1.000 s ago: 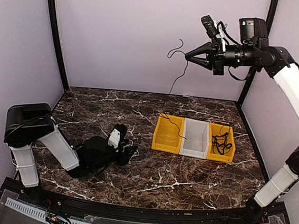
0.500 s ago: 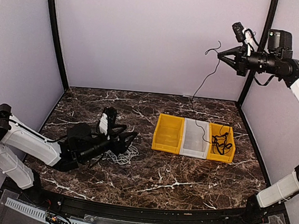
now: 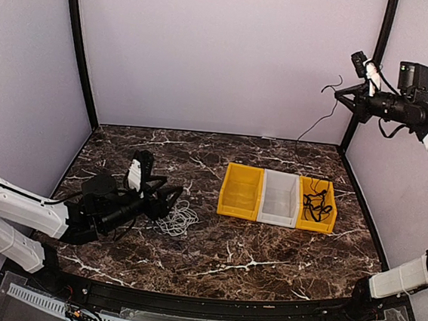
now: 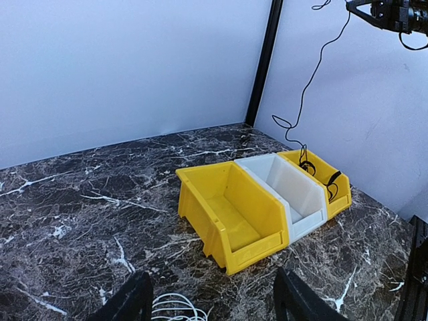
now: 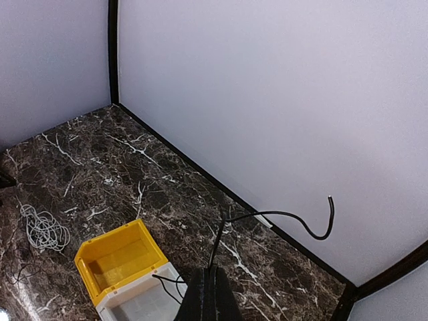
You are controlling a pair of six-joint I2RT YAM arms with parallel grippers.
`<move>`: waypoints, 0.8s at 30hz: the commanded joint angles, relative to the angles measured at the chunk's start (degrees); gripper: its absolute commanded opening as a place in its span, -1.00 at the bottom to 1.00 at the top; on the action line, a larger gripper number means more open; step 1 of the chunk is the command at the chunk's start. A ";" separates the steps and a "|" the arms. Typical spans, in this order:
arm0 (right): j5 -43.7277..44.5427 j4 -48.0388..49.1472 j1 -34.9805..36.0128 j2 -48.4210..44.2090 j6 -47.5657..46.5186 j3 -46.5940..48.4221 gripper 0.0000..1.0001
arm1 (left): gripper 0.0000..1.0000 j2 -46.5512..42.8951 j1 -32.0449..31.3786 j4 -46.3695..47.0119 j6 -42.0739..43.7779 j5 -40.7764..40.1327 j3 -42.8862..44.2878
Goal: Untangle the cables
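So, from the left: the left hand (image 3: 168,200) sits low over the bench (image 3: 251,247) with its fingers (image 4: 130,304) spread wide and nothing between them. The white cable (image 3: 179,219) lies just beside it as its own loose coil, well apart from everything black, so I'd call that one sorted. Next come three bins in a row. The left yellow bin (image 3: 236,210) and the white bin (image 3: 279,212) look bare from the left wrist view, while the right yellow bin (image 3: 315,225) has a small clump of black cables (image 3: 314,204) in it. Way up on the right, the right hand (image 3: 340,93) is pinched fully closed on a single black cable (image 3: 316,123). One short end curls free past the fingers, and the long part hangs down toward that right bin. Its lower end isn't caught in the clump. My guess is we're past halfway: white is separated and one black strand is already free and held up. What's left is putting it somewhere, though I can't tell where it's meant to go or what comes after that.
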 commanded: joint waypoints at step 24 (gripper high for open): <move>5.69 -8.73 -8.17 -6.38 -5.07 -8.85 -1.00 | 0.34 -0.74 -0.28 -2.11 1.63 -4.13 -1.82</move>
